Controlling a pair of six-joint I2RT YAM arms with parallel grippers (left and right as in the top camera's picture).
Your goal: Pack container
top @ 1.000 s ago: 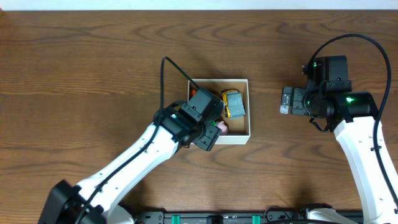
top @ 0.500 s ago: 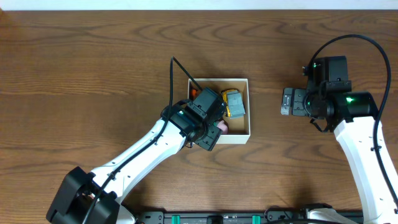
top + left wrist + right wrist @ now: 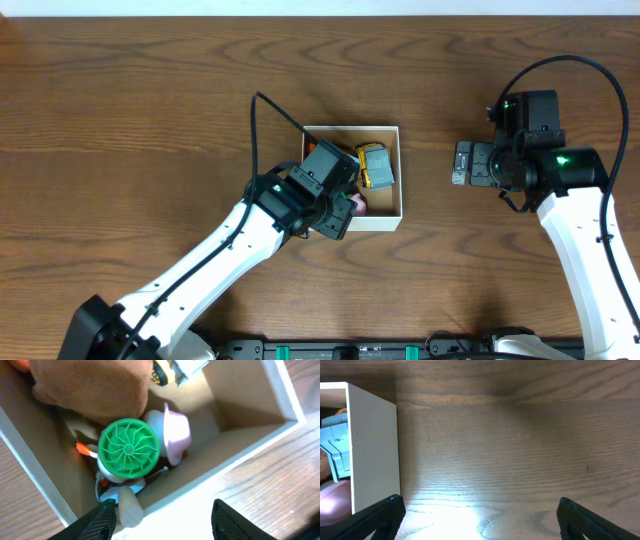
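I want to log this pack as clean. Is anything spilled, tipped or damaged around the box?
Nothing stands out. The container sits flat on the table with its walls intact. The yellow-grey car and green-wheeled toy lie inside it, and the left gripper is open above its edge.

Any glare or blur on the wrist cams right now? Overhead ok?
Right wrist: hot glare patch on the table near the bottom edge. Left wrist: container rim washed out white, brown plush close to the lens is soft, green wheel sharp. Overhead: even light, no glare.
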